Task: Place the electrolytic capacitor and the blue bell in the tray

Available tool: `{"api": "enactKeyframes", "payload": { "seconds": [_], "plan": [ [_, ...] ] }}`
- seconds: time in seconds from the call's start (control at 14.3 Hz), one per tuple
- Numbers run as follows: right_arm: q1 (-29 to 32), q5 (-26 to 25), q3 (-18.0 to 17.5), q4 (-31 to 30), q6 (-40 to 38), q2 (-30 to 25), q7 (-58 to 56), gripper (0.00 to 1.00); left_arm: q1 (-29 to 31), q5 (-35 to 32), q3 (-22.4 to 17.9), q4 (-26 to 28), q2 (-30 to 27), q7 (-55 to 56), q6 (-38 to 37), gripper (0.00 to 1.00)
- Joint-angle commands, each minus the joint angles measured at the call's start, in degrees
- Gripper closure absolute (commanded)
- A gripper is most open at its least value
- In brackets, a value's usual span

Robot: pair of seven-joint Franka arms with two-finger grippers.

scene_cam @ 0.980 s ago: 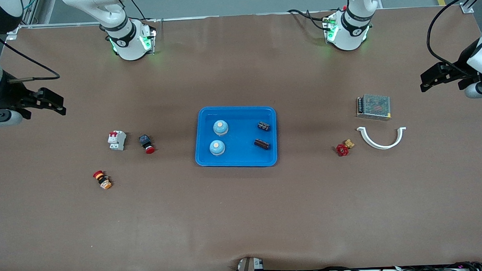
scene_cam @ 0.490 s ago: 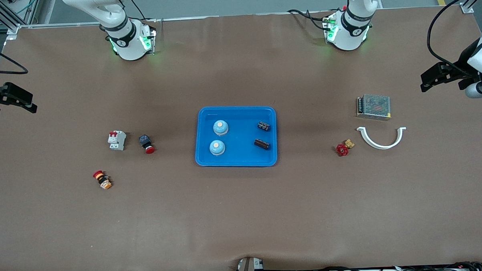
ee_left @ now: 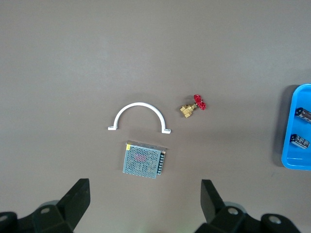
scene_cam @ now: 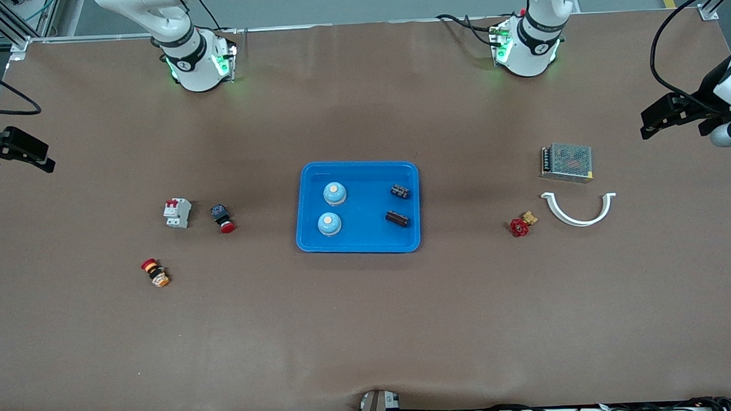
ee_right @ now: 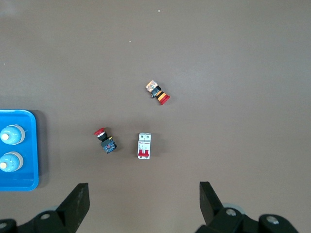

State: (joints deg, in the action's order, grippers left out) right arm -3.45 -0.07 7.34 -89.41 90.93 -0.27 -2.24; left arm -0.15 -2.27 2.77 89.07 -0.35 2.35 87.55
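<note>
Jaws wide; two bells (scene_cam: 335,194), two capacitors (scene_cam: 400,191).

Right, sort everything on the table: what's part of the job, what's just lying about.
Job:
tray
two blue bells, in tray
two capacitors, in tray

Lying about:
circuit breaker
two red push buttons
red valve
white clamp
power supply

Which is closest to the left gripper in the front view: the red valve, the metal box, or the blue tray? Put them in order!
From the left gripper, jaws open:
1. Metal mesh box, nearest the left arm's end.
2. Red-handled brass valve, between box and tray.
3. Blue tray, mid-table.
</note>
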Motion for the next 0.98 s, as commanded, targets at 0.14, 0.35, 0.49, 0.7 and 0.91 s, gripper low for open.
{"api": "enactKeyframes", "payload": {
  "seconds": [0.14, 0.35, 0.49, 0.7, 0.91],
  "plan": [
    [2.04, 0.25, -1.62, 0.55, -0.49, -0.26, 1.28, 0.0, 0.06, 0.16, -0.05, -1.27, 0.09, -1.12, -0.1, 0.0],
    [1.61, 0.16, -1.63, 0.64, -0.58, -0.34, 0.93, 0.0, -0.11, 0.16, -0.05, -1.27, 0.09, -1.12, -0.18, 0.0],
    [1.17, 0.07, -1.71, 0.81, -0.58, -0.34, 0.84, 0.0, -0.03, 0.86, 0.04, -1.18, 0.09, -1.2, -0.27, 0.0],
    [-0.07, -0.72, -1.72, 1.51, -0.58, -0.26, 1.45, 0.0, -0.9, 1.04, 0.47, -1.18, 0.0, -1.29, -0.54, 0.0],
    [0.02, -0.72, -1.71, 1.52, -0.4, -0.17, 1.19, 0.0, -1.08, 0.96, 2.67, -1.18, 0.0, -1.2, -0.54, 0.0]
  ]
}}
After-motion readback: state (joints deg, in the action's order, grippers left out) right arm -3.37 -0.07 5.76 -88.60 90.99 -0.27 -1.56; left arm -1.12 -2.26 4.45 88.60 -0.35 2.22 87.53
